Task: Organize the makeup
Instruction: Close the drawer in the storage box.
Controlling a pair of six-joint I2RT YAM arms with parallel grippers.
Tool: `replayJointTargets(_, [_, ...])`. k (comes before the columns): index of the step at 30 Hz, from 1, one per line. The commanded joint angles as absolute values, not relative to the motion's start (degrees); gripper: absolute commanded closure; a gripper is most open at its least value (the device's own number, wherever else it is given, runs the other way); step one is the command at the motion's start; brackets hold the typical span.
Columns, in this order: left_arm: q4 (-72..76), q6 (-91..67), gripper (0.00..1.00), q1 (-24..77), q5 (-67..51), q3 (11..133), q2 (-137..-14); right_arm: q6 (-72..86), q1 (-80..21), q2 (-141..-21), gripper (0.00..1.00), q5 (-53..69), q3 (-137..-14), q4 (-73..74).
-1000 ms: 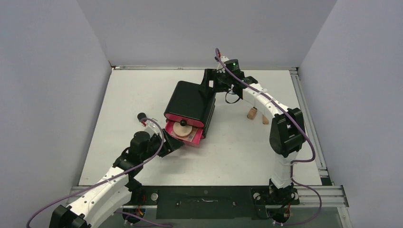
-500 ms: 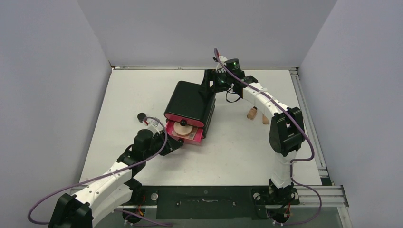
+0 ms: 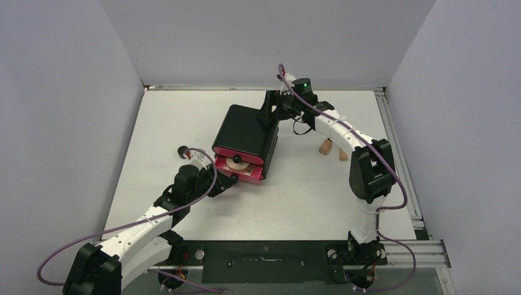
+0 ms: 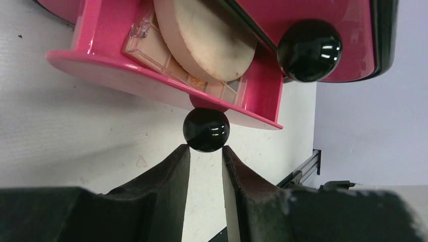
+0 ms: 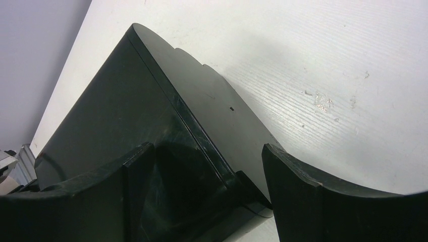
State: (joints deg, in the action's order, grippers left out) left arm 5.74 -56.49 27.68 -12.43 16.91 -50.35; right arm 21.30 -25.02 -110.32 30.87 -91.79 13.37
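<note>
Table (image 3: 307,203): L arm (image 3: 153,218) low, claw (image 4: 206,151) at knob (image 4: 206,130).

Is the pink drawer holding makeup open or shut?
Partly open: pink drawer juts from the cabinet, peach disc and palette showing inside.

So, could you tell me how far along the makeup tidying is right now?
Done: the round pad and the palette lie in the pink drawer. In hand: the left hand is at that drawer's black knob, drawer partly open; the open right hand straddles the back of the cabinet. Left: two tan tubes and a small black jar sit out on the table.
</note>
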Motion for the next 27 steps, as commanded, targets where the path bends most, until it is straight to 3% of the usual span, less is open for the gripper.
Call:
replayJointTargets(1, [12.3,-56.8,0.74,27.5,-9.7,20.9,-52.8,21.8,-25.9,-108.3,0.27,32.2,-89.2,15.3])
replayJointTargets(18, [27.9,-60.9,0.75,28.0,-9.6,21.9,-69.7,23.8,-26.6,-104.7,0.27,31.2,-84.3,12.9])
replayJointTargets(24, [32.3,-62.6,0.70,28.1,-9.6,18.4,-69.5,24.3,-26.5,-104.5,0.26,30.1,-83.8,12.4])
replayJointTargets(27, [32.1,-62.6,0.63,28.3,-8.6,16.0,-66.3,24.4,-26.2,-104.5,0.25,28.5,-84.0,13.0])
